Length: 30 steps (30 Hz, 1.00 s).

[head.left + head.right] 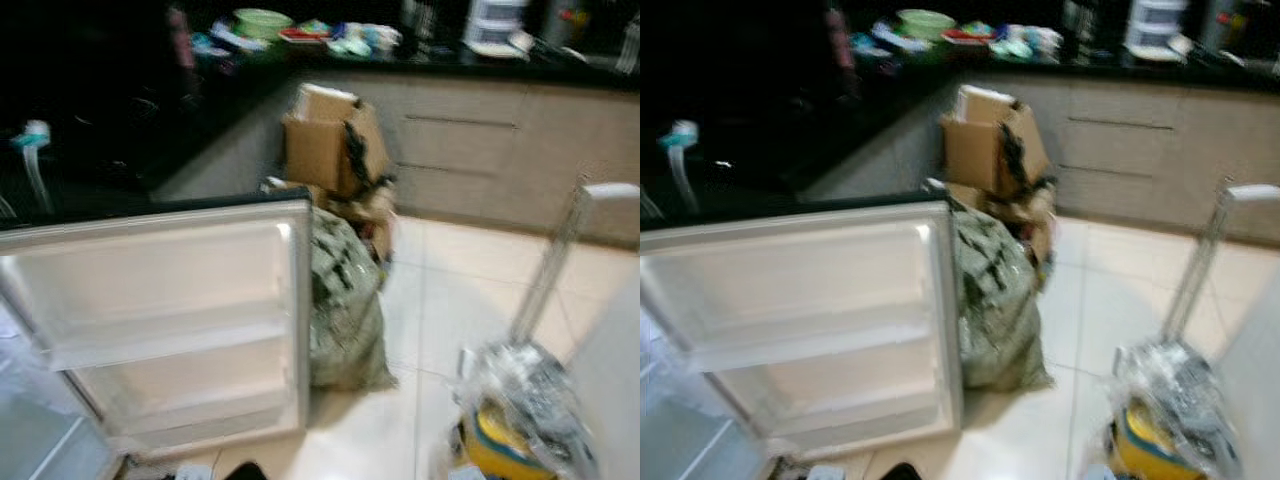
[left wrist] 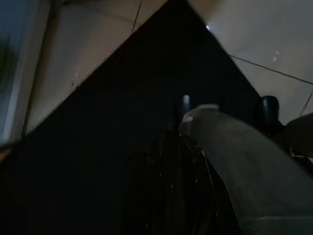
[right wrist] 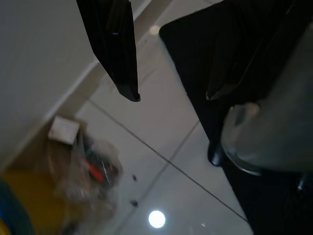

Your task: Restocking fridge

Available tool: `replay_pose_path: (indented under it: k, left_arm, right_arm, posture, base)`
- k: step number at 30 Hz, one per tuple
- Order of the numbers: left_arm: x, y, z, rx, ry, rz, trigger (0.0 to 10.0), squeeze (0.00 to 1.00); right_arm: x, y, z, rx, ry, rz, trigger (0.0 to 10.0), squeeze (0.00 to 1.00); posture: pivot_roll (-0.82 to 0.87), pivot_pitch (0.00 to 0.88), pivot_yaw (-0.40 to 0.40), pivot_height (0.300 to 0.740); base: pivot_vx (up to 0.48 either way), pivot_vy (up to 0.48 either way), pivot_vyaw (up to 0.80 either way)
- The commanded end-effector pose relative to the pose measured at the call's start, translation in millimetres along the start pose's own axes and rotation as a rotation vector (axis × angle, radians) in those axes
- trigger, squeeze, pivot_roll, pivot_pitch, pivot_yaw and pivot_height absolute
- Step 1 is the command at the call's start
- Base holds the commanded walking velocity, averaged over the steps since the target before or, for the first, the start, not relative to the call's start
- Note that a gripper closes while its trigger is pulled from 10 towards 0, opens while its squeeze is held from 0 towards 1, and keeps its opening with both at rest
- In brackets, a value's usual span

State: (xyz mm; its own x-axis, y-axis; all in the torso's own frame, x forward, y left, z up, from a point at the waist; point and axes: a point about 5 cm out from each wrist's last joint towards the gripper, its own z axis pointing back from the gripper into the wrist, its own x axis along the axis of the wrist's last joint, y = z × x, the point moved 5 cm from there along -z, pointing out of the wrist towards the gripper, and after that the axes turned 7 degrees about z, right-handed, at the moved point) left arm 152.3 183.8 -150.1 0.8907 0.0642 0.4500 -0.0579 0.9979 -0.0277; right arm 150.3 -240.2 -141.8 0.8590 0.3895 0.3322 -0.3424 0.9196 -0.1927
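Pale floor tiles point(image 1: 470, 300) and a dark counter point(image 1: 120, 130) are seen around an open fridge door point(image 1: 170, 320), its shelves bare.

Beside the door's edge a grey-green sack point(image 1: 345, 305) is stood, with cardboard boxes point(image 1: 335, 140) behind it; at the robot's right a plastic-wrapped bundle point(image 1: 520, 400) over something yellow is seen blurred. From the right wrist, the right gripper point(image 3: 171, 95) is shown with its two black fingers point(image 3: 120, 54) spread wide apart over the tiles, nothing between them, the bundle below. From the left wrist, the left gripper point(image 2: 186, 147) is lost in shadow; whether its fingers are parted cannot be told.
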Motion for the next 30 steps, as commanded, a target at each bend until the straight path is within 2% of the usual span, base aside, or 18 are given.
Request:
replay_pose_path:
  k: [1,19,25,30]
  left_arm:
    - [-5,5.8,1.1,0.017,0.019,-0.004,10.0,0.0]
    - [-2,9.7,1.2,0.028,0.007,-0.006,10.0,0.0]
    - [-2,7.4,1.0,0.014,0.007,-0.01,10.0,0.0]
    - [-3,-1.0,0.4,-0.028,0.015,-0.031,10.0,0.0]
  right_arm:
    - [-1,4.8,-0.4,0.015,0.003,-0.001,10.0,0.0]
    - [-3,4.5,-0.1,0.015,0.004,0.012,10.0,0.0]
    - [-4,0.7,0.0,-0.015,0.014,0.015,10.0,0.0]
    - [-5,1.4,0.0,-0.016,0.018,0.01,10.0,0.0]
  posture:
    - [-0.07,0.0,-0.015,0.74]
    - [-0.07,0.0,-0.014,0.74]
    - [-0.07,0.0,-0.014,0.74]
    - [-0.07,0.0,-0.013,0.74]
  base:
    - [0.0,0.0,0.79]
    - [0.0,0.0,0.78]
    - [0.0,0.0,0.14]
    - [0.0,-0.44,0.0]
